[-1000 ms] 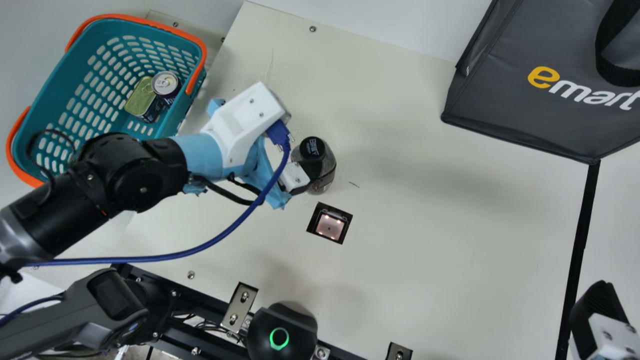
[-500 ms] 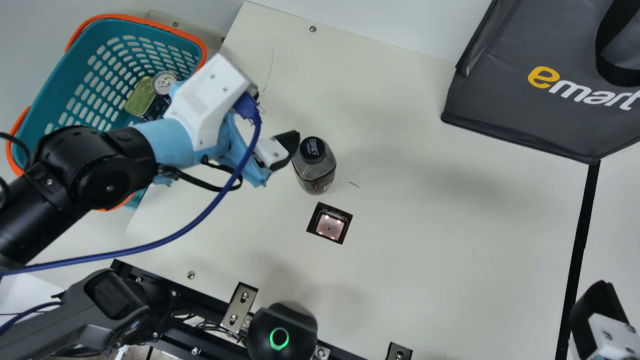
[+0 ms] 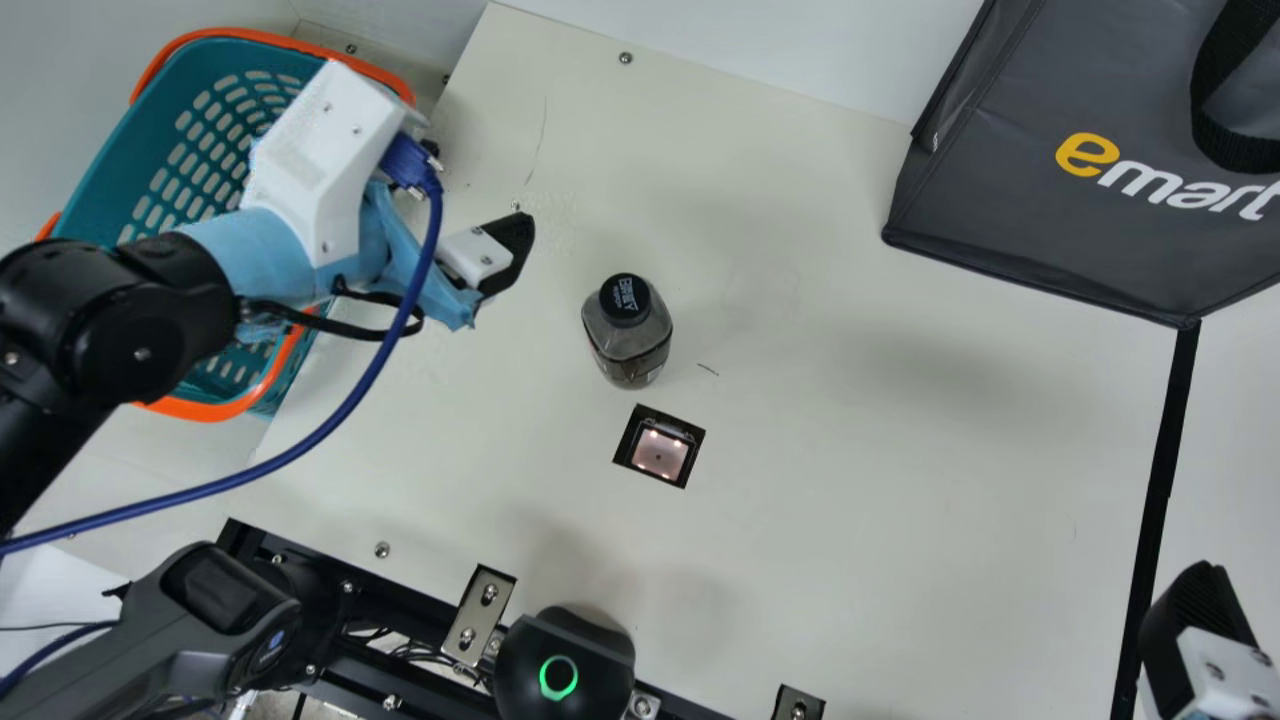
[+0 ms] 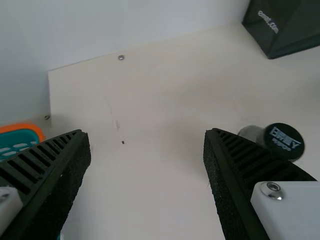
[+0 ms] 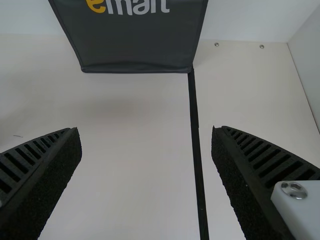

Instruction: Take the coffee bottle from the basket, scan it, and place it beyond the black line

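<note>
Jaws wide on the left gripper (image 3: 503,248) and the right gripper (image 3: 1192,622), their black fingers ribbed. The coffee bottle (image 3: 630,345), smooth, see-through and rounded, stands on the table (image 3: 880,480) beside the scanner window (image 3: 660,452), long axis upright, round black cap up. The left arm (image 3: 150,320) hides part of the perforated plastic basket (image 3: 115,180); a finger partly covers the bottle in the left wrist view.

Basket (image 3: 118,165) left, line (image 3: 1163,480) right — bottle (image 3: 628,350) between.
The scanner (image 3: 660,453) lies in the table (image 3: 900,480), just before the bottle — the bag (image 3: 1040,240) stands at the line's far end.
</note>
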Available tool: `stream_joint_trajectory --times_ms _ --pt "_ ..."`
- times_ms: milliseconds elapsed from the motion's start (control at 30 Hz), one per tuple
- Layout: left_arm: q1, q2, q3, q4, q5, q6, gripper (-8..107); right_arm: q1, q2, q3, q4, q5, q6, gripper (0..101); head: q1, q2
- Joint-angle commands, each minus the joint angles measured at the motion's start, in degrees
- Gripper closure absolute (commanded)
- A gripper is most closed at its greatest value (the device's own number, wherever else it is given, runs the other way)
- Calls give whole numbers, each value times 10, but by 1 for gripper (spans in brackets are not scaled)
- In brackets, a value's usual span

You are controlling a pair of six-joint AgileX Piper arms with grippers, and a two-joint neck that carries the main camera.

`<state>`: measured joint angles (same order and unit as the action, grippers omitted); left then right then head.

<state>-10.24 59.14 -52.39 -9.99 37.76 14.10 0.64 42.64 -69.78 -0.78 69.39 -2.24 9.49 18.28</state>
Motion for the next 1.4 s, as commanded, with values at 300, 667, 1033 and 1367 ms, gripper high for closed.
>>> stream_joint_trajectory --times_ms 300,667,1033,1367 --pt "73 -11 3 -30 16 48 9 0 0 0 0 0 0 10 -16 -39" --pt "107 -11 2 -58 23 86 9 0 0 0 0 0 0 10 -16 -186" --pt "95 -6 -6 -69 25 96 9 0 0 0 0 0 0 10 -16 -199" --pt "38 -19 4 -50 28 69 9 0 0 0 0 0 0 10 -16 -199"
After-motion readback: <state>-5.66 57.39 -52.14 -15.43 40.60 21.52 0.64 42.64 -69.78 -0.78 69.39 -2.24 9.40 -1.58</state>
